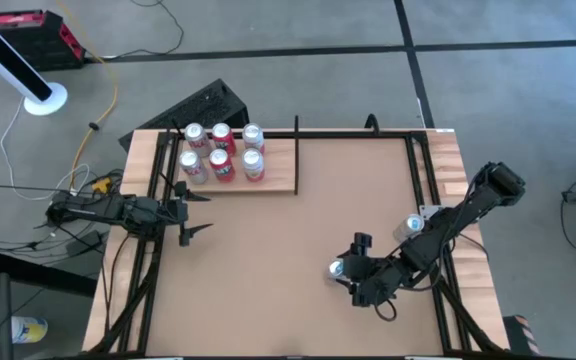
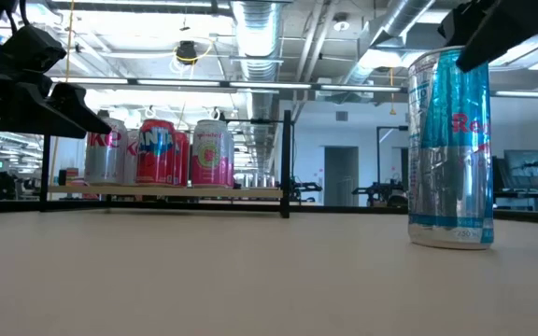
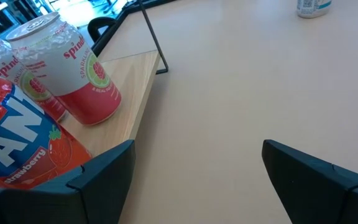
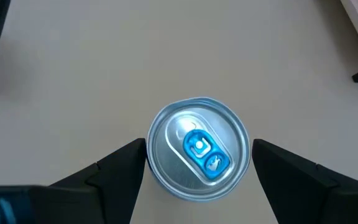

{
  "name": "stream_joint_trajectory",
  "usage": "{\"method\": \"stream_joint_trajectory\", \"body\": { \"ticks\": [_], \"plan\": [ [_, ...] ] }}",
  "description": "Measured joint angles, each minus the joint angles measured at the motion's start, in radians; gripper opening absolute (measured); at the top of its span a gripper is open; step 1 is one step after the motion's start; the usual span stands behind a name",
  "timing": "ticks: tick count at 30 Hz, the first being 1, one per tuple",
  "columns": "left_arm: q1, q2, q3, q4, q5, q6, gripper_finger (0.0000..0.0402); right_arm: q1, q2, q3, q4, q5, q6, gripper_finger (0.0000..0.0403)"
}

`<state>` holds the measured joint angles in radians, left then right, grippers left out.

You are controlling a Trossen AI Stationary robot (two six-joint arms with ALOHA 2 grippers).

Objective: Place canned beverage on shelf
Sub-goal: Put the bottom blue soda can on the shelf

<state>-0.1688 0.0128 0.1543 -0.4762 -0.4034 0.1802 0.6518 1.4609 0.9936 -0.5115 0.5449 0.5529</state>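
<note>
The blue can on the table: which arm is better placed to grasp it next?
The right. The right gripper hangs directly above the blue can, fingers open on both sides. The left gripper waits, empty, beside the shelf.

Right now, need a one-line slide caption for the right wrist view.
Right gripper open, poised above the upright silver-and-blue slim can on the brown tabletop board, fingers flanking its lid.

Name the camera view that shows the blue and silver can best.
The low view: the blue and silver can stands upright on the table, label side-on. The right wrist view shows only its top between the open right gripper fingers. The high view shows a small top; the left wrist view only its base.
</note>
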Motion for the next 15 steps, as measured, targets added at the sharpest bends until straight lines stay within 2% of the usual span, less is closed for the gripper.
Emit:
{"method": "stream_joint_trajectory", "body": {
  "ticks": [9,15],
  "plan": [
    [0.000,0.000,0.000,0.000,0.000,0.000,0.0336,0.000,0.000,0.000,-0.002,0.000,0.013,0.0316],
    [0.000,0.000,0.000,0.000,0.000,0.000,0.0336,0.000,0.000,0.000,-0.001,0.000,0.023,0.0284]
  ]
}}
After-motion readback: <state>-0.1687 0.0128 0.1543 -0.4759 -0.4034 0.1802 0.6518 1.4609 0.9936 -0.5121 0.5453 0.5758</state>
